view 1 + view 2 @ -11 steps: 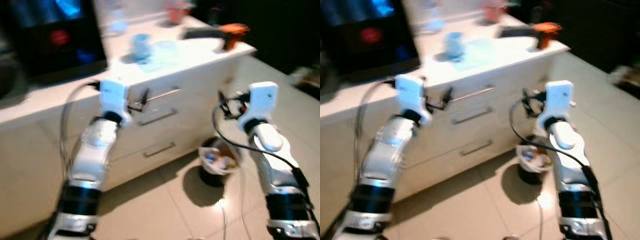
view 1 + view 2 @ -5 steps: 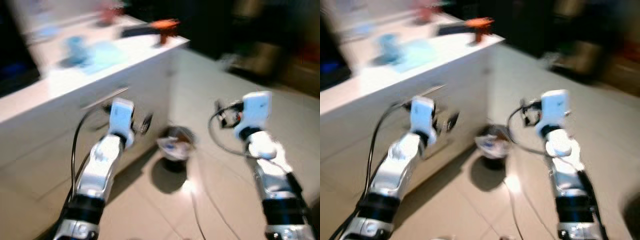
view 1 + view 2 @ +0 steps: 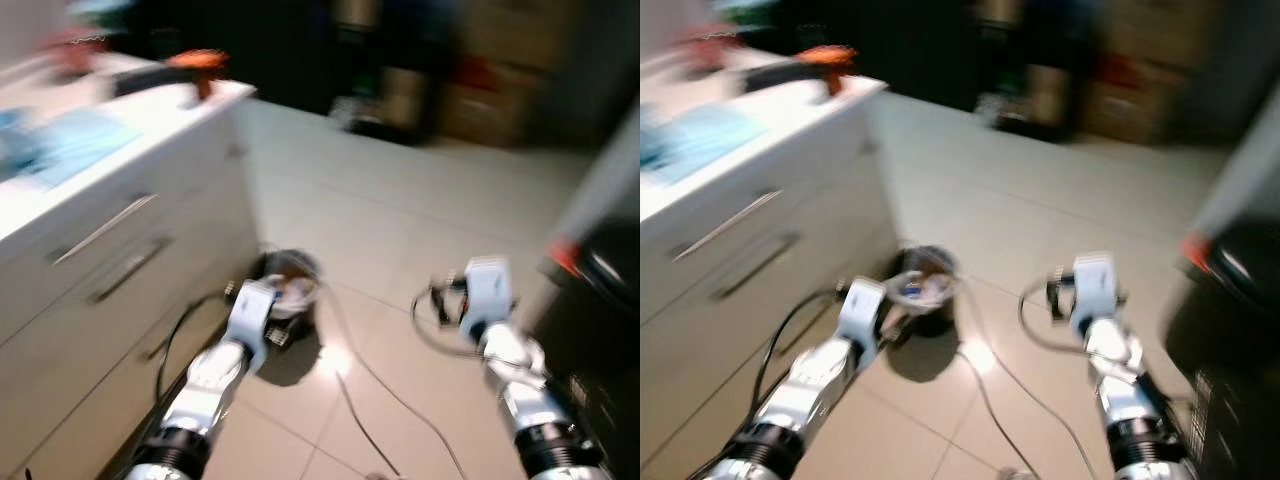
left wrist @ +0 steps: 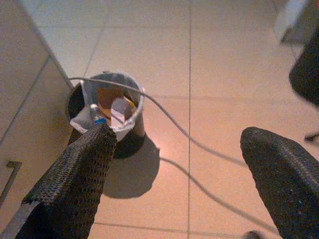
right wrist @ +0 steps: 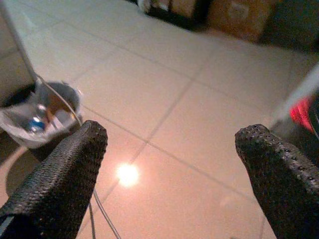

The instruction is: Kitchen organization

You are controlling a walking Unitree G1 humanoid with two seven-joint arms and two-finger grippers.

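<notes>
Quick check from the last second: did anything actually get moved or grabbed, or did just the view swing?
Only the view swung, to the robot's right: the white counter slid to the left edge, and open tiled floor and a dark appliance came in. Both arms hang lower in the picture. The left gripper and right gripper are open and hold nothing. The trash bin sits by the counter's end, as before.

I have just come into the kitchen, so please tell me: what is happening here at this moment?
Nothing is being handled. The left gripper and the right gripper are both open and hold nothing, raised above the tiled floor. A small waste bin holding rubbish stands on the floor beside the white drawer cabinet, with a cable running past it.
</notes>
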